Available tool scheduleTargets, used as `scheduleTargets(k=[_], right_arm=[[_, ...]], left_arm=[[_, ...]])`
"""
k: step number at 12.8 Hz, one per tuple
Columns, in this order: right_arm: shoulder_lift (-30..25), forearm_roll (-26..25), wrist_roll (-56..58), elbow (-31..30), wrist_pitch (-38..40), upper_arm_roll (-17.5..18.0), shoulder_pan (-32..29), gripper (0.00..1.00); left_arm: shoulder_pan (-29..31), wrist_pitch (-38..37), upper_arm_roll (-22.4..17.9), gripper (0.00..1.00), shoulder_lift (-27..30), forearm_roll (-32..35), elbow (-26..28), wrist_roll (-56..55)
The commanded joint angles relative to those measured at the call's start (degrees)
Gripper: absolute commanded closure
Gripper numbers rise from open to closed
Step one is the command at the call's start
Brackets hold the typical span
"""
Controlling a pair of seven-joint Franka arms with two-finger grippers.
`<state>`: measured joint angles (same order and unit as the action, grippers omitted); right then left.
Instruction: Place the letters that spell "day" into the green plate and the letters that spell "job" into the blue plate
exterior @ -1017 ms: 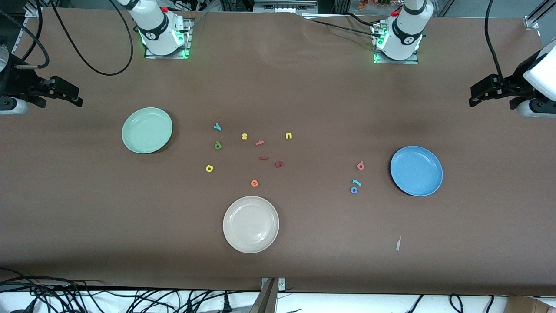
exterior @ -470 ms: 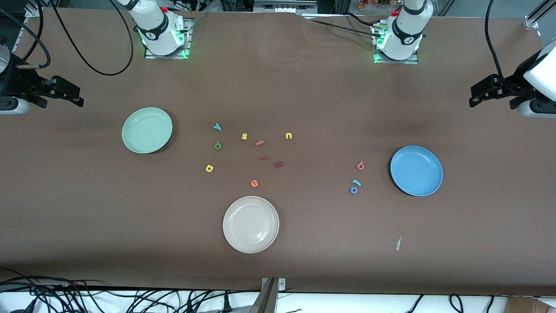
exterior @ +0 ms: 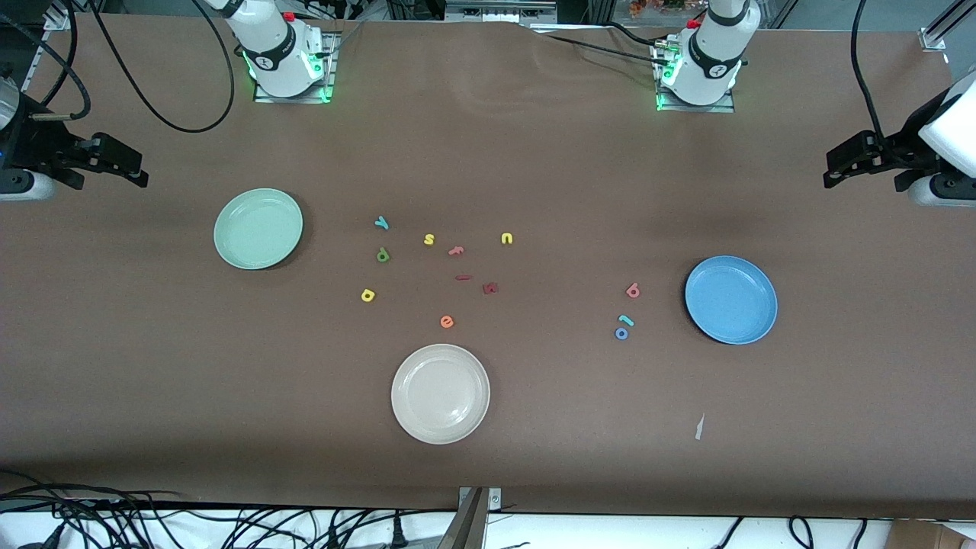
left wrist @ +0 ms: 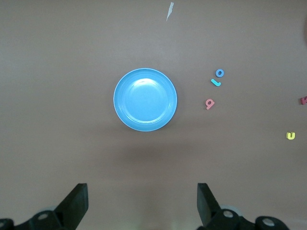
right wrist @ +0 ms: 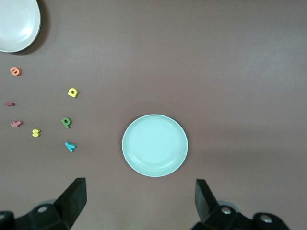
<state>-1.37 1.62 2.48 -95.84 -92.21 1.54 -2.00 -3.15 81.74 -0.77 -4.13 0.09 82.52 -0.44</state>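
Note:
The green plate (exterior: 258, 229) (right wrist: 154, 145) lies toward the right arm's end, with the teal "y" (exterior: 381, 223), dark green "d" (exterior: 383, 255) and yellow "a" (exterior: 368, 295) loose beside it. The blue plate (exterior: 730, 300) (left wrist: 145, 99) lies toward the left arm's end. Next to it are the pink "b" (exterior: 632, 290), teal "j" (exterior: 626, 319) and blue "o" (exterior: 621, 333). Both plates hold nothing. My right gripper (exterior: 141, 169) (right wrist: 140, 189) hangs open high over its table end. My left gripper (exterior: 827, 171) (left wrist: 142, 191) hangs open the same way.
A cream-white plate (exterior: 440, 393) sits nearer the front camera, mid-table. Yellow "s" (exterior: 429, 239), yellow "u" (exterior: 507, 239), orange "e" (exterior: 447, 322) and dark red letters (exterior: 490, 287) are scattered mid-table. A small white scrap (exterior: 699, 427) lies toward the front edge.
The right gripper has not moved. The letters, the plates and the left gripper have not moved.

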Motion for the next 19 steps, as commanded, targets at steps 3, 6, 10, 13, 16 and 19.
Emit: scheduleTargets(k=[3,6,10,13,16,19], right_arm=[[0.2,0.9,0.9,1.3,1.0,0.0,-0.1,0.0],[0.2,0.9,0.9,1.3,0.9,0.1,-0.1,0.0],[0.2,1.0,0.8,1.2,0.8,0.1,-0.1,0.0],[0.2,1.0,0.7,1.1,0.5,0.0,-0.2,0.0],[1.4,0.5,-0.2,0.7,0.2,0.2,1.0,0.0],[10.1,0.4,-4.0,0.7,-4.2,0.2,6.6,0.0]], left_arm=[[-0.5,-0.3,0.9,0.0,0.3,1.0,-0.4,-0.4],[-0.5,-0.3,0.9,0.0,0.2,1.2,-0.4,-0.4],[-0.5,-0.3,0.9,0.0,0.3,1.2,-0.4,-0.4],[-0.4,-0.3,0.9,0.0,0.2,1.4,-0.3,-0.4],[-0.2,-0.3,0.9,0.0,0.2,1.4,-0.3,-0.4],[-0.2,-0.3,0.9,0.0,0.2,1.4,-0.3,-0.4]])
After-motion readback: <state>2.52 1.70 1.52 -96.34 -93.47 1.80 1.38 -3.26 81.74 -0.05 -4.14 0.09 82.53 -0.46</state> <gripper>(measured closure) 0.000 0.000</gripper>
